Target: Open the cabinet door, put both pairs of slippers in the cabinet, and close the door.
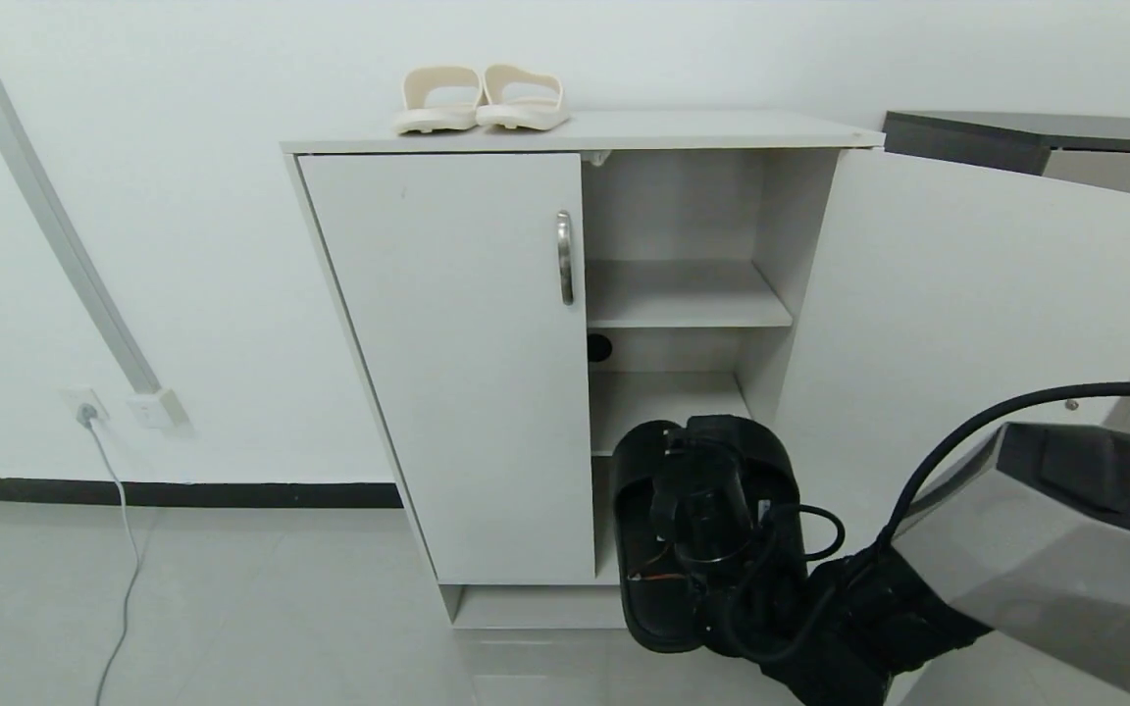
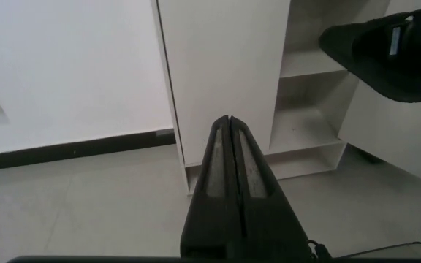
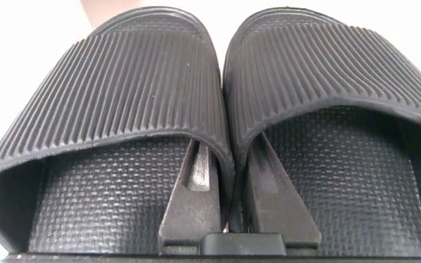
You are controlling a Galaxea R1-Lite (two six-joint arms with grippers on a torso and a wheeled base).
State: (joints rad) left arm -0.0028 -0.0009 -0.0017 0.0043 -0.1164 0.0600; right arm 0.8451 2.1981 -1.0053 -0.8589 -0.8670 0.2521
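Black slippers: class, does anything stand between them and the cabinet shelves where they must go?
Nothing visible does. The right hand holds the black slippers before the open half of the cabinet; the right door is swung aside, leaving the shelves open. The shut left door covers only the other half.

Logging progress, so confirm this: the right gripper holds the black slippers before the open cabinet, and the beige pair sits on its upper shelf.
One error: the head view shows the beige pair on top of the cabinet, not inside it. The right gripper does hold the black slippers before the open cabinet.
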